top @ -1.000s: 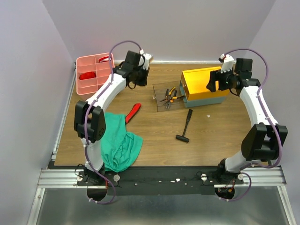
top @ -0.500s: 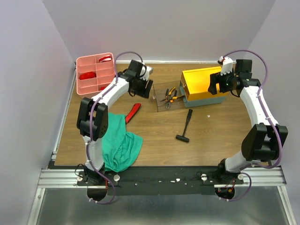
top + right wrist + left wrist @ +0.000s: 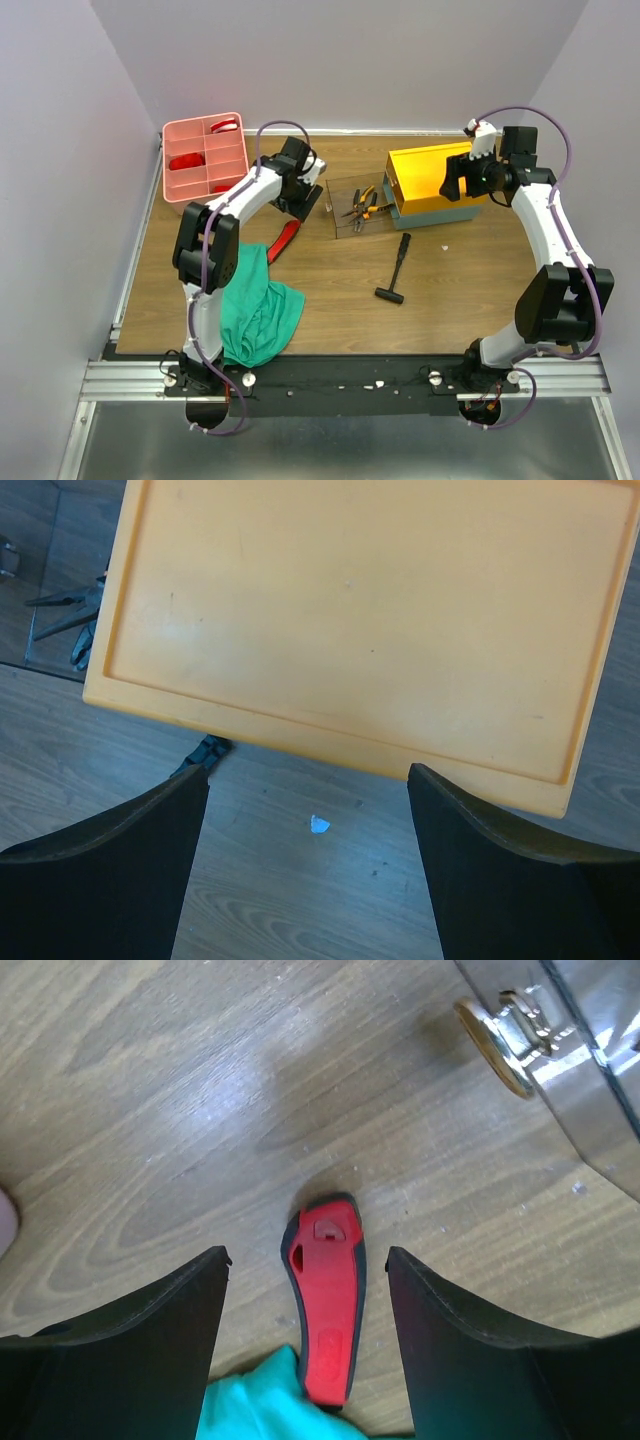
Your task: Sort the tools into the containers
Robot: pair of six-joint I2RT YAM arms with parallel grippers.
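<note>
A red-handled tool (image 3: 284,240) lies on the wood, its lower end on the green cloth. In the left wrist view its red handle (image 3: 326,1320) lies between the wide-apart fingers of my left gripper (image 3: 307,1255), which hovers open above it without touching. My right gripper (image 3: 308,772) is open and empty over the toolbox's yellow top (image 3: 360,620). From above, the toolbox (image 3: 432,178) stands at the back right and the pink tray (image 3: 236,150) at the back left, with red tools in three compartments. Orange-handled pliers (image 3: 362,203) lie in a clear box. A black hammer (image 3: 397,268) lies mid-table.
A green cloth (image 3: 255,300) is bunched at the front left by the left arm's base. The clear box (image 3: 340,222) sits just right of my left gripper (image 3: 306,204), its brass latch (image 3: 495,1045) showing in the left wrist view. Walls close in on three sides.
The left arm has swung from beside the pink tray down to over the red-handled tool. The right arm has hardly moved.
</note>
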